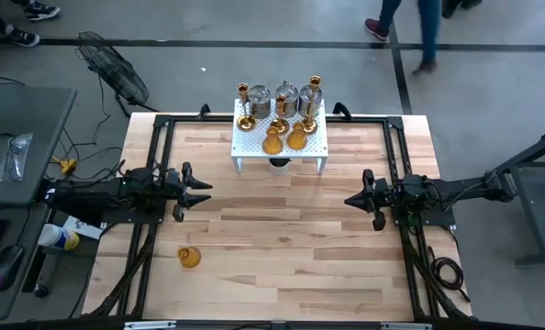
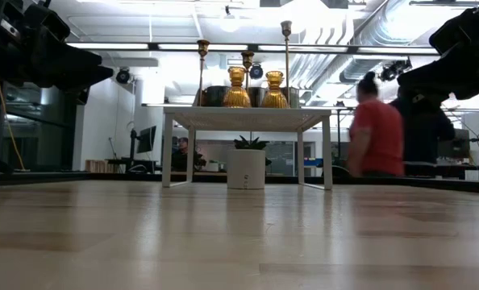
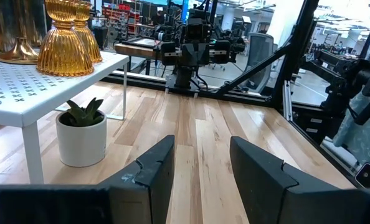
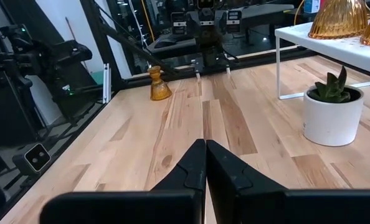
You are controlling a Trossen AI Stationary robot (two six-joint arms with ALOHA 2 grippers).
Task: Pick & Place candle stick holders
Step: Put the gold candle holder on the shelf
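Observation:
The candle stick holders stand mostly on a white perforated rack (image 1: 245, 145) at the table's far middle: slim brass candlesticks (image 1: 315, 95), silvery jars (image 1: 286, 97) and squat amber ones (image 1: 297, 137) (image 3: 63, 37). One amber holder (image 1: 189, 258) (image 4: 159, 86) stands alone on its base on the table, near the front left. My left gripper (image 1: 205, 191) (image 3: 200, 146) hovers open at the left side, pointing level across the table. My right gripper (image 1: 349, 200) (image 4: 205, 144) hovers shut at the right side, facing it. Neither touches anything.
A small plant in a white pot (image 1: 280, 164) (image 3: 81, 134) stands under the rack. Black frame rails (image 1: 153, 147) run along the table's edges. Bare wood lies between the two grippers. People (image 2: 376, 133) move in the room beyond the table.

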